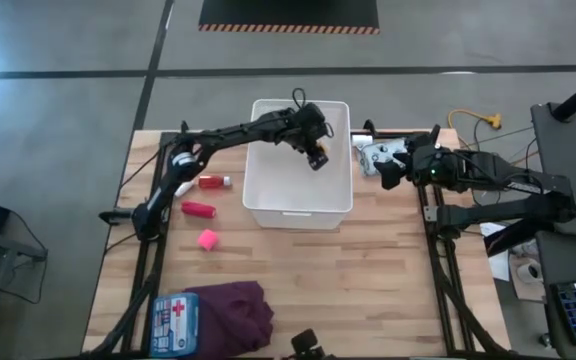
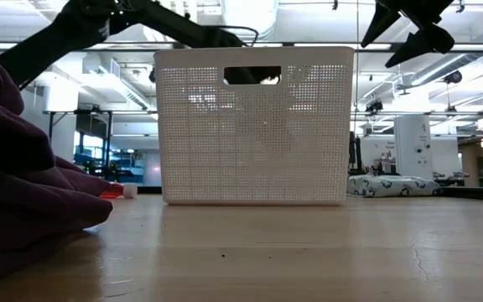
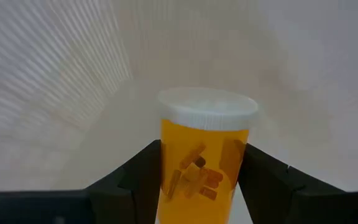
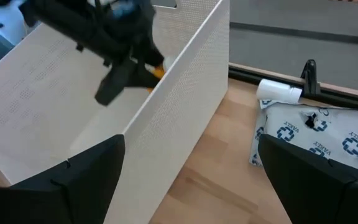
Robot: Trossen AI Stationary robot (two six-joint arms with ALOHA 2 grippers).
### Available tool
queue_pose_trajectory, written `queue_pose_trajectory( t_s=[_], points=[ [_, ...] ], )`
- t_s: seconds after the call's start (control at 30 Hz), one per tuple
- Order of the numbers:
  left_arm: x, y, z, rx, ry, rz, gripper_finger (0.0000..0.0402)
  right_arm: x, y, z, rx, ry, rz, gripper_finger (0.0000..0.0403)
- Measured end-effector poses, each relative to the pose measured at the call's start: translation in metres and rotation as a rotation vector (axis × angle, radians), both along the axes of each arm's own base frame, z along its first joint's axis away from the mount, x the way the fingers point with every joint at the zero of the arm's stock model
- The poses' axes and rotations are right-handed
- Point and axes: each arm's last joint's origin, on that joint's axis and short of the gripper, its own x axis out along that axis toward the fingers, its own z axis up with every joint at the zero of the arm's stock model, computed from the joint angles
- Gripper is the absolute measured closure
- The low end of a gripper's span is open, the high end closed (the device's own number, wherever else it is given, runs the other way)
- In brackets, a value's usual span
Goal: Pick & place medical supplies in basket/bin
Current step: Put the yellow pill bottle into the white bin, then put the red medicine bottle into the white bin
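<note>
ideally lowered deeper before release: left gripper (image 1: 317,155) clamped on orange pill bottle (image 3: 205,158) inside white basket (image 1: 264,205), floor well below; right gripper (image 1: 386,166) wide open alongside.

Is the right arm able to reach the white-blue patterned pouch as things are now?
Probably yes. The right gripper is open and hovers right beside the white-blue patterned pouch, which lies on bare table right of the white basket. Nothing stands between them.

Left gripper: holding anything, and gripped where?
Yes: the left gripper holds an orange pill bottle with a white cap, fingers on opposite sides of its body below the cap, over the white basket.
</note>
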Motion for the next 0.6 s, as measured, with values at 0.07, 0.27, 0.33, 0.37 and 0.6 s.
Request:
queue_pose_trajectory(
  t_s=[0.07,0.27,0.33,0.37,0.6],
  points=[
    [0.000,-0.003,-0.008,-0.016,0.017,0.004,0.0209,0.000,0.000,0.000,-0.002,0.001,0.002,0.0044],
    [-0.003,-0.005,-0.014,-0.027,0.039,0.007,0.0128,0.000,0.000,0.000,-0.016,0.016,0.017,0.0044],
    [-0.007,-0.008,-0.009,-0.030,0.067,-0.004,0.0105,0.000,0.000,0.000,-0.019,0.020,0.020,0.0044],
    [-0.009,-0.009,-0.002,-0.011,0.067,-0.029,0.0096,0.000,0.000,0.000,-0.021,0.024,0.023,0.0044],
    [-0.072,-0.068,0.130,0.306,-0.040,-0.256,0.0085,0.000,0.000,-0.001,-0.040,0.053,0.048,0.0044]
  ],
)
